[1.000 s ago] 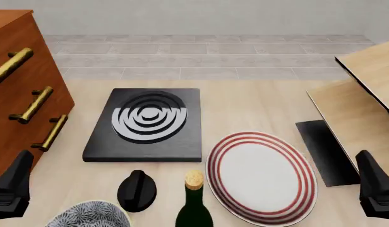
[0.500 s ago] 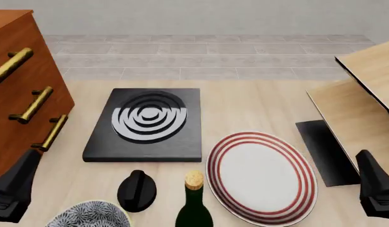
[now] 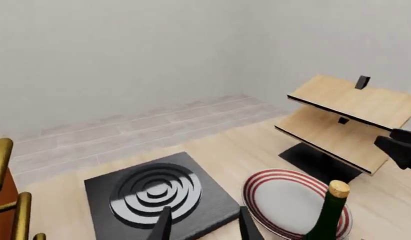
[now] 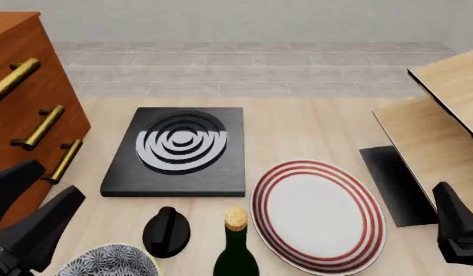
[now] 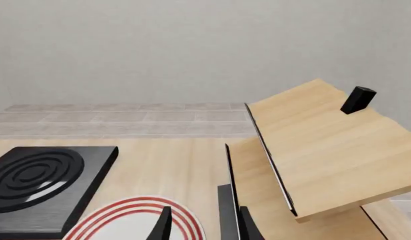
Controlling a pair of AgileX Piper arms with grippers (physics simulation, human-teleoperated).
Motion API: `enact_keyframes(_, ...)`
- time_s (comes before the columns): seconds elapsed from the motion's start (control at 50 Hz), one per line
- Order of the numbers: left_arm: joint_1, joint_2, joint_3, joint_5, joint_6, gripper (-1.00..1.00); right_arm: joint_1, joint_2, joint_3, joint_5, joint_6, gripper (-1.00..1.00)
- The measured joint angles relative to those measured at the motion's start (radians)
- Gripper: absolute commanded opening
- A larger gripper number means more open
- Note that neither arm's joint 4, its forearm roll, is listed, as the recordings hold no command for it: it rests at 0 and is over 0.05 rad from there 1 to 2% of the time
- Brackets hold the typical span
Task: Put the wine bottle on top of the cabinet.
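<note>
The wine bottle, dark green with a tan cork, stands upright at the table's near edge, between a black knob and a striped plate; only its neck and shoulders show. It also appears in the left wrist view. The reddish-brown cabinet with brass bar handles rises at the far left. My left gripper is open and empty in front of the cabinet, to the left of the bottle. Its fingers are spread wide. My right gripper sits low at the right edge, open and empty.
A black hob plate with grey rings lies mid-table. A red-striped plate lies right of the bottle, a black knob left of it, and a patterned bowl at the near edge. A pale wooden shelf stands on a black base at right.
My left gripper has swung up and rightward from the lower left corner, and both of its fingers now show spread apart. The right arm and the bottle have not moved.
</note>
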Motion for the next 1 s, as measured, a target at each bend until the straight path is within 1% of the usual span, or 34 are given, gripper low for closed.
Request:
enact_keyframes(0.16, -0.099, 0.059, -0.014, -0.051, -0.014, 1.0, 0.0, 0.0, -0.001, 0.001, 0.0, 1.0)
enact_keyframes(0.48, -0.25, 0.175, -0.029, -0.156, -0.05, 1.0, 0.0, -0.001, -0.002, 0.002, 0.0, 1.0)
enact_keyframes(0.7, -0.354, 0.302, -0.015, -0.284, -0.074, 1.0, 0.0, 0.003, 0.0, -0.002, 0.0, 1.0)
enact_keyframes(1.0, -0.466, 0.479, 0.005, -0.444, -0.074, 1.0, 0.0, 0.008, 0.001, -0.009, 0.0, 1.0)
